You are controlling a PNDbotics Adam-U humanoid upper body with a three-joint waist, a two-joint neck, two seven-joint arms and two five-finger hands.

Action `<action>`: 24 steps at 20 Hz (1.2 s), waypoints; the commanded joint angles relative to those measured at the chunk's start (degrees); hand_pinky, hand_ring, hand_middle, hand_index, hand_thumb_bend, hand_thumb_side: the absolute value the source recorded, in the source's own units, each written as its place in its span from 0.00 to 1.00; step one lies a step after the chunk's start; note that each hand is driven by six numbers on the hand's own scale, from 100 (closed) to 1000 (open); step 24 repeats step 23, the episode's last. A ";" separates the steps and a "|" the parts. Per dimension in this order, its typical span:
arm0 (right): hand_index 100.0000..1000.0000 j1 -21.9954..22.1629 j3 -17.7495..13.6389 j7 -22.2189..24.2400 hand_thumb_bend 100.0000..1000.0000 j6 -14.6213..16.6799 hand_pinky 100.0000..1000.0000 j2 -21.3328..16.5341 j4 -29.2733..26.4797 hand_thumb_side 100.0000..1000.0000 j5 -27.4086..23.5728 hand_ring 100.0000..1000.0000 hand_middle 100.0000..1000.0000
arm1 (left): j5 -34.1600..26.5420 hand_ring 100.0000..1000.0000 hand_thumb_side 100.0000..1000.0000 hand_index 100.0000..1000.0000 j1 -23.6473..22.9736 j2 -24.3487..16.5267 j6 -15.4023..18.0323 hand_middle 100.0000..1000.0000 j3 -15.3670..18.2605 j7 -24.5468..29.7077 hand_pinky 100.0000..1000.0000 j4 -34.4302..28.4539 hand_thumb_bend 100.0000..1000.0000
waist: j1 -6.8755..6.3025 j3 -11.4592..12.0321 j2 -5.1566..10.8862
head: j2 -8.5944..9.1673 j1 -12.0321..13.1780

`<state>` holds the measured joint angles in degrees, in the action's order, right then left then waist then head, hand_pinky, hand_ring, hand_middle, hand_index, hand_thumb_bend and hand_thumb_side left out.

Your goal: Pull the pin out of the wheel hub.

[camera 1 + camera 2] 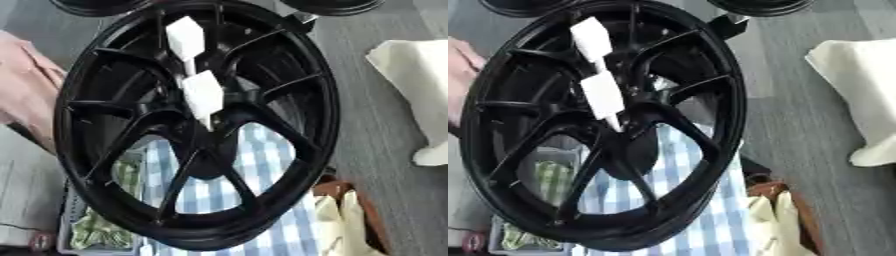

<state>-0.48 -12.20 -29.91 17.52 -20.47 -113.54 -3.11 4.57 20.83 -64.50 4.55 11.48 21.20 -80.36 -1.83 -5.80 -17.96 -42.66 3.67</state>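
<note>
At six o'clock a blue checked cloth point(262, 190) is showing through the spokes of the black wheel hub point(197, 125), which is lying nearly flat and filling the view. The white pin point(199, 95) is sitting in the hub's centre — two blocky white sections on one shaft. Its long axis is running from twelve towards six, the tapered tip pointing down into the bore. It is likely light, rigid plastic, smooth-sided; the upper block at twelve o'clock is offering the best hold. Neither hand is showing, so their state cannot be seen.
</note>
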 commanded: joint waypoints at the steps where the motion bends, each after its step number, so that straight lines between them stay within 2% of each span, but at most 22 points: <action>1: 0.66 -0.28 -0.50 -0.29 0.00 0.04 0.81 -0.81 -1.05 0.43 0.21 0.67 0.69 | 0.74 0.78 0.52 0.86 -0.70 -1.16 0.43 0.77 1.39 1.80 0.84 0.39 0.25 | 0.11 -0.01 0.94 | 0.58 -0.44; 2: 0.66 -0.27 -0.52 -0.31 0.00 0.06 0.81 -0.77 -1.05 0.43 0.21 0.67 0.69 | 1.12 0.81 0.61 0.89 -1.05 -1.04 0.57 0.80 1.54 2.53 0.86 0.61 0.36 | 0.17 0.01 0.92 | 0.59 -0.52; 4: 0.66 -0.27 -0.54 -0.36 0.00 0.09 0.81 -0.73 -1.05 0.43 0.17 0.67 0.69 | 1.97 0.82 0.68 0.90 -1.43 -0.90 0.75 0.81 1.97 3.08 0.87 1.06 0.40 | 0.24 0.10 0.92 | 0.57 -0.63; 11: 0.66 -0.33 -0.50 -0.43 0.00 0.02 0.80 -0.79 -1.05 0.43 0.12 0.68 0.69 | 2.62 0.81 0.68 0.89 -1.72 -0.66 1.24 0.80 2.64 2.49 0.86 1.67 0.39 | 0.24 0.36 1.00 | 0.56 -0.75; 13: 0.66 -0.32 -0.54 -0.50 0.00 0.02 0.80 -0.79 -1.05 0.43 0.14 0.68 0.69 | 2.32 0.80 0.67 0.88 -1.66 -0.53 1.34 0.79 2.78 2.16 0.85 1.57 0.34 | 0.22 0.35 1.03 | 0.59 -0.77; 14: 0.66 -0.30 -0.57 -0.54 0.00 0.02 0.80 -0.79 -1.05 0.43 0.16 0.68 0.69 | 1.93 0.76 0.61 0.84 -1.45 -0.42 1.03 0.75 3.19 1.00 0.81 1.58 0.17 | 0.22 0.38 1.05 | 0.60 -0.80; 15: 0.66 -0.28 -0.60 -0.59 0.00 0.03 0.80 -0.80 -1.05 0.43 0.18 0.68 0.69 | 1.30 0.72 0.56 0.81 -1.21 -0.28 0.19 0.72 3.69 -1.39 0.79 1.49 0.02 | 0.23 0.41 1.05 | 0.62 -0.87; 16: 0.66 -0.26 -0.64 -0.63 0.00 0.06 0.80 -0.80 -1.05 0.43 0.21 0.68 0.69 | 0.13 0.68 0.56 0.78 -0.93 0.03 -0.79 0.69 4.11 -4.50 0.77 0.92 0.00 | 0.25 0.41 1.05 | 0.71 -1.02; 18: 0.66 -0.24 -0.71 -0.72 0.00 0.13 0.80 -0.84 -1.05 0.43 0.27 0.68 0.69 | -4.99 0.64 0.62 0.75 -0.49 1.29 -1.62 0.66 4.85 -12.16 0.76 -2.51 0.00 | 0.35 0.43 0.99 | 0.97 -1.68; 19: 0.66 -0.27 -0.74 -0.74 0.00 0.19 0.80 -0.93 -1.05 0.42 0.29 0.68 0.69 | -9.43 0.63 0.64 0.74 -0.34 2.43 -0.80 0.65 5.24 -16.70 0.75 -5.50 0.00 | 0.42 0.45 0.94 | 1.13 -2.20; 22: 0.66 -0.51 -0.60 -0.59 0.00 0.39 0.80 -1.49 -1.05 0.41 0.24 0.68 0.69 | -23.10 0.61 0.62 0.73 -1.01 6.71 3.54 0.63 5.45 -29.89 0.75 -16.32 0.00 | 0.55 0.37 0.85 | 1.71 -3.63; 23: 0.66 -0.66 -0.53 -0.50 0.00 0.45 0.80 -1.73 -1.05 0.41 0.20 0.68 0.69 | -26.22 0.61 0.62 0.73 -1.51 8.50 4.62 0.63 5.27 -33.42 0.75 -20.03 0.00 | 0.55 0.30 0.82 | 2.05 -3.92; 24: 0.66 -0.66 -0.53 -0.50 0.00 0.45 0.80 -1.73 -1.05 0.41 0.20 0.68 0.69 | -26.22 0.61 0.62 0.73 -1.51 8.50 4.62 0.63 5.27 -33.42 0.75 -20.03 0.00 | 0.55 0.30 0.82 | 2.05 -3.92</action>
